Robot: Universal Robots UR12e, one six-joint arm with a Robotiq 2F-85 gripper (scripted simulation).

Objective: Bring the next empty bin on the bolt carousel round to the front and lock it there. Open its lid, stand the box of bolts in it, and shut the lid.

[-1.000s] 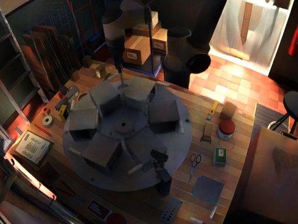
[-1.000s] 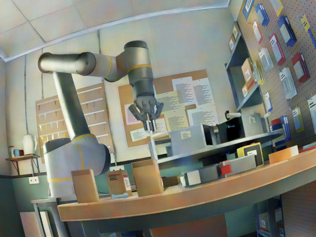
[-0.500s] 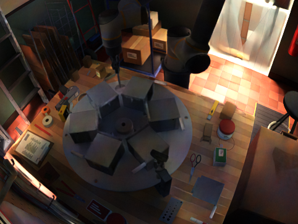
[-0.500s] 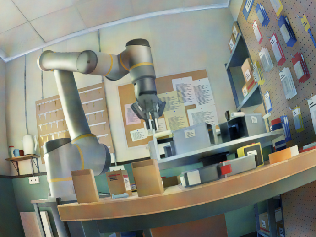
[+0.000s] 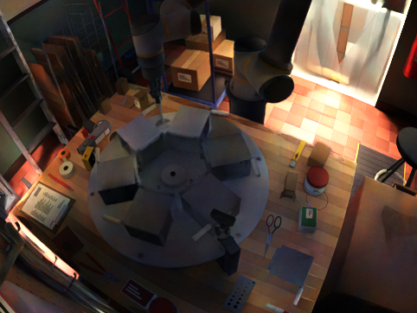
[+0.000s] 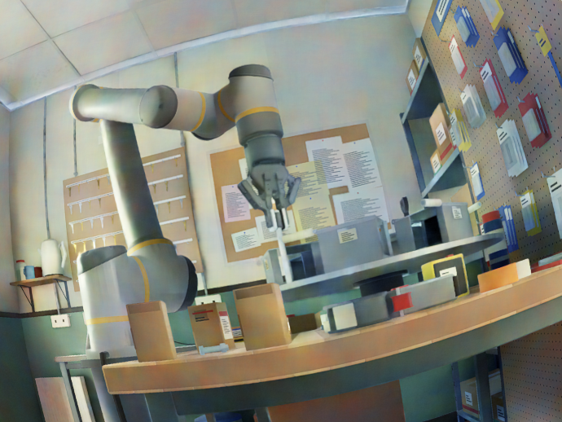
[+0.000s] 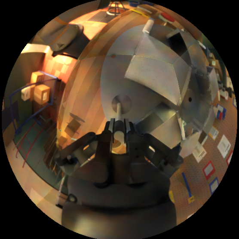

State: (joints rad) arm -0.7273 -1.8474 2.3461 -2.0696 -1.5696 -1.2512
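A white upright peg (image 5: 159,113) (image 6: 282,252) (image 7: 118,109) stands on the rim of the round grey carousel (image 5: 178,186) at its far side, between two of the grey lidded bins. The peg's top is held in my closed gripper (image 5: 156,100) (image 6: 275,220) (image 7: 118,127), which reaches straight down from above. Several closed bins (image 5: 187,128) (image 6: 353,243) ring the hub (image 5: 172,175). A black locking lever (image 5: 223,219) sits at the carousel's near edge. The green box of bolts (image 5: 307,218) stands on the bench to the right of the carousel.
A red-lidded jar (image 5: 316,180) stands right of the carousel, with scissors (image 5: 271,228), a grey sheet (image 5: 290,264) and a yellow knife (image 5: 297,153) around it. Tape rolls (image 5: 65,164) and a clipboard (image 5: 46,205) lie left. Cardboard boxes (image 6: 262,315) line the far bench edge.
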